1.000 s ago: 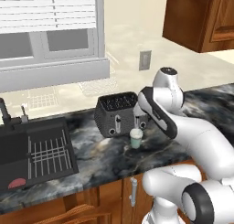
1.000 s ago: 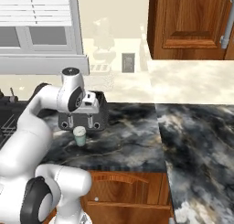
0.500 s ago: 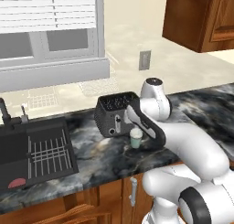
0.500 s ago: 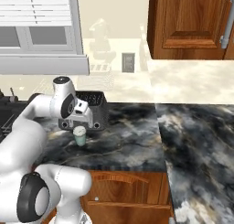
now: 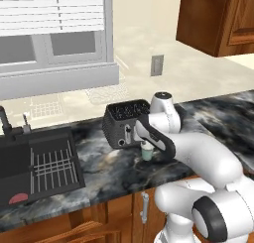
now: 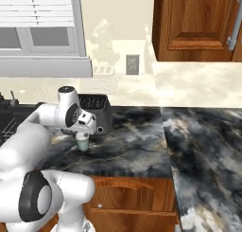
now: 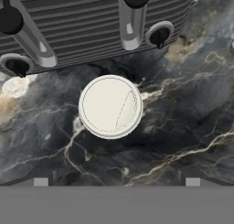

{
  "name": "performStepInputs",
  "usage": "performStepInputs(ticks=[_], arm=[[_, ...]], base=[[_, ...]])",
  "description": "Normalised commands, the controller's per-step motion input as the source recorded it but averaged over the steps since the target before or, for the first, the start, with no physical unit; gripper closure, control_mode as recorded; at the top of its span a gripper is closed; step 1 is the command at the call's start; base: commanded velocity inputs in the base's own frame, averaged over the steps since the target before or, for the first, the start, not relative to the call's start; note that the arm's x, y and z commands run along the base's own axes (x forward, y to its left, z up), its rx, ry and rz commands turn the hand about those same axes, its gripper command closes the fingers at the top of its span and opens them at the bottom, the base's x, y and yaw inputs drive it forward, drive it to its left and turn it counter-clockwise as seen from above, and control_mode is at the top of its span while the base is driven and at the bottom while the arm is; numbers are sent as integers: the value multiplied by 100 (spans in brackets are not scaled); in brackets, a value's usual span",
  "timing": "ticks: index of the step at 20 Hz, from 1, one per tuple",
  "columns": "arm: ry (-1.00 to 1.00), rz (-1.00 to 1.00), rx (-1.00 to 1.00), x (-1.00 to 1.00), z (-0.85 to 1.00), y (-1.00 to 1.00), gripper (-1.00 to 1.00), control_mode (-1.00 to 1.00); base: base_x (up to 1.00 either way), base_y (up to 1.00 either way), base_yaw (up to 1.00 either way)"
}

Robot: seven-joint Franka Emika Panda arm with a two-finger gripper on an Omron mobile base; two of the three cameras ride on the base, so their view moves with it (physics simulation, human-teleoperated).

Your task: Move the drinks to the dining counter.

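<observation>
Gripper [image 6: 83, 135], jaw state indeterminable, hung over pale green cup [image 7: 110, 106]; judged light, crushable, best grasped mid-wall, toaster [image 7: 91, 26] at twelve o'clock.

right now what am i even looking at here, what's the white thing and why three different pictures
The white thing is a robot arm on a base that drives, in a rendered kitchen. Two pictures come from cameras on the base, behind the arm to its left and right. The third looks straight down from a camera on its hand.

On the black marble counter stand a dark grey toaster and, just in front of it, a small pale green cup with a white lid. A sink lies further left.

The hand hovers right over the cup. Its fingers barely show, so I cannot tell if it is open. Nothing is held.
</observation>
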Motion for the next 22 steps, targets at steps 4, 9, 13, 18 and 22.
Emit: performStepInputs(ticks=[4,9,13,18,22], arm=[[0,0,0,5,-6,0,-100,-100],[0,0,0,13,0,0,-100,-100],[0,0,0,21,0,0,-100,-100],[0,0,0,16,0,0,-100,-100],[0,0,0,12,-4,0,-100,-100]], base=[[0,0,0],[0,0,0],[0,0,0],[0,0,0],[0,0,0]])
